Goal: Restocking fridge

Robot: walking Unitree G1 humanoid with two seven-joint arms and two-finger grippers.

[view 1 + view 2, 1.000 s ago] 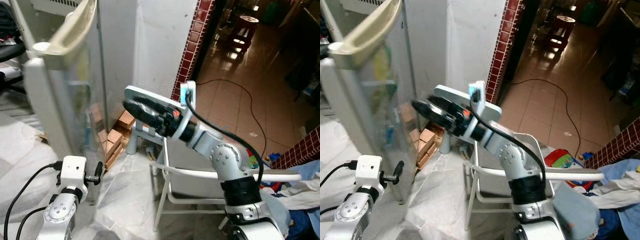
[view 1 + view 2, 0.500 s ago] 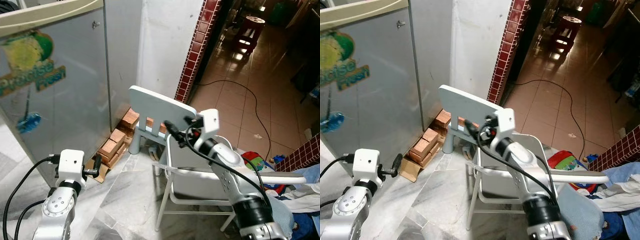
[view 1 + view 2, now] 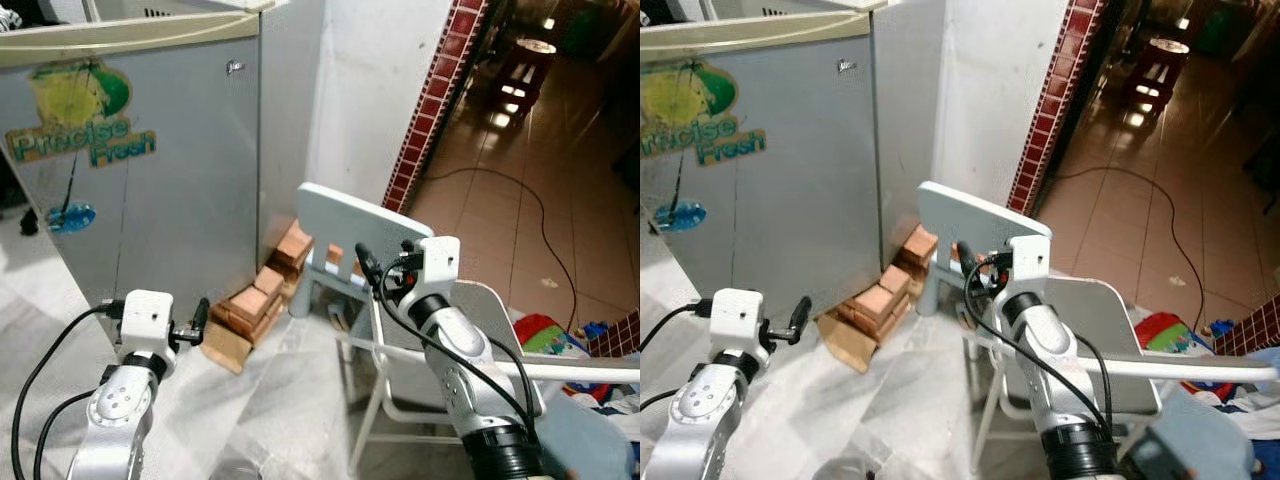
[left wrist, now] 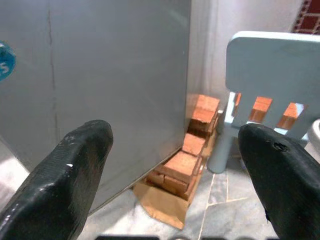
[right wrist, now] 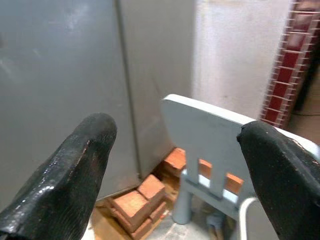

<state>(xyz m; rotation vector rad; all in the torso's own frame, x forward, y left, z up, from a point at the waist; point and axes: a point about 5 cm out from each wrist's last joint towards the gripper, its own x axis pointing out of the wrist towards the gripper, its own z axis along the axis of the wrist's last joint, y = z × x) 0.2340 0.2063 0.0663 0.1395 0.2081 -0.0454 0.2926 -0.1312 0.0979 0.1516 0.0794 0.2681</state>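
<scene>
Fridge occupies the upper left of the head view, door shut and showing its "Precise Fresh" sticker. Left gripper, lower left, and right gripper, centre frame, both have fingers spread wide and hold nothing. Bricks on cardboard sit beside the fridge's lower corner. Judgement: arms are unloaded but still moving, so restocking does not appear paused. Pale blue chair stands near.

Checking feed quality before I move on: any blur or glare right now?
Eye views: fridge lettering sharp; lamp glare on the hallway tiles. Left wrist view: bricks crisp, near fingers soft. Right wrist view: slightly blurred overall, chair included.
</scene>
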